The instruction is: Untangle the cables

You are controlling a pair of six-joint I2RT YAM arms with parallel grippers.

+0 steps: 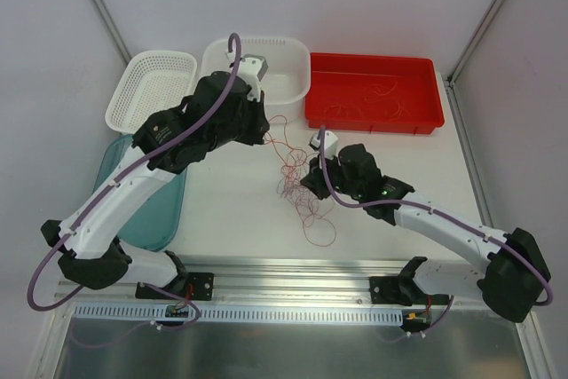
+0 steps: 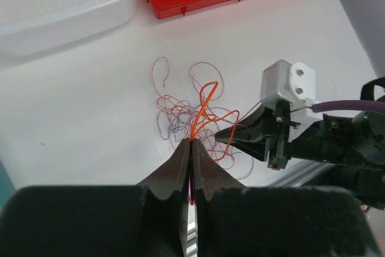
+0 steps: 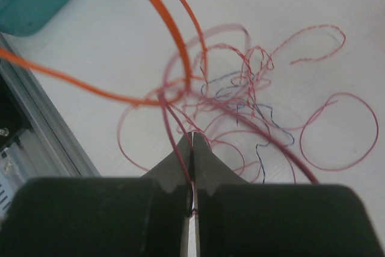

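The cables (image 1: 297,182) are a loose tangle of thin red, pink and dark wires on the white table between the two arms. My left gripper (image 2: 191,144) is shut on bright orange strands that rise out of the tangle (image 2: 180,109); in the top view it (image 1: 264,135) sits at the tangle's upper left. My right gripper (image 3: 192,139) is shut on a dark red wire. It sits at the tangle's right (image 1: 308,185), and its black closed tips (image 2: 221,136) show in the left wrist view among the strands.
A red tray (image 1: 373,122) at the back right holds several loose wires. A white tub (image 1: 302,73) and a white mesh basket (image 1: 155,86) stand at the back. A teal tray (image 1: 160,210) lies at the left. An aluminium rail (image 1: 293,272) runs along the near edge.
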